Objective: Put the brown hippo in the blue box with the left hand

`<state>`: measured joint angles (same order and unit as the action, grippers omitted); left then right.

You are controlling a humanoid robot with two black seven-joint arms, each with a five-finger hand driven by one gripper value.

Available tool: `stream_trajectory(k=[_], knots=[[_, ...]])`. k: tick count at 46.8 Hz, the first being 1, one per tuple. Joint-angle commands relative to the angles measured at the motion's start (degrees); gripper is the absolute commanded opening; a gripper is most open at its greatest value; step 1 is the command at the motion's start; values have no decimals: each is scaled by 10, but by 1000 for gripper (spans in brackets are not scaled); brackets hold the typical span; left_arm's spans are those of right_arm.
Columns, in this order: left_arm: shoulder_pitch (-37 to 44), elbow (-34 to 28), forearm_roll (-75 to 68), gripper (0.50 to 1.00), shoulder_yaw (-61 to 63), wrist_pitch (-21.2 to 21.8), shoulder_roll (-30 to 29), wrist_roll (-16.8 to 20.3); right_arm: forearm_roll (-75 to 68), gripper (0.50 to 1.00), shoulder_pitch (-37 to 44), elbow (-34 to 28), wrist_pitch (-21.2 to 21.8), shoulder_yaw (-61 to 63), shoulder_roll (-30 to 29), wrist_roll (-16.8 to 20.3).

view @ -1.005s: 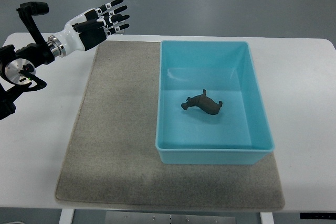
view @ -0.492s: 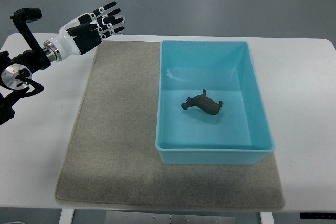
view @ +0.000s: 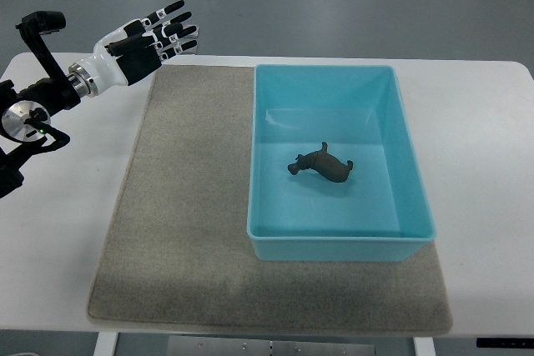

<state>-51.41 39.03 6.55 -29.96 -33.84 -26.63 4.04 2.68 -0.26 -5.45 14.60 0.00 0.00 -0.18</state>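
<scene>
The brown hippo (view: 322, 165) lies on the floor of the blue box (view: 334, 243), near its middle. My left hand (view: 163, 35) hovers over the table's far left corner, well to the left of the box, with its fingers spread and nothing in them. Its arm enters from the picture's left edge. The right arm does not show.
A grey mat (view: 183, 223) covers the white table (view: 50, 231), and the box stands on the mat's right half. The table's far edge runs just behind the hand.
The left hand drew back a little to the left and away from the box over the last second, then held still. The hippo has not moved.
</scene>
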Motion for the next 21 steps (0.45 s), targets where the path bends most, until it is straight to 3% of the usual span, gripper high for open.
stream_trajectory(k=[1, 21], knots=[[0, 0, -1, 1000, -4, 0, 0, 0, -1, 936, 0, -2, 1, 0, 0, 0], [-1, 0, 0, 1000, -5, 0, 0, 0, -1, 936, 0, -9, 9, 3, 0, 0]])
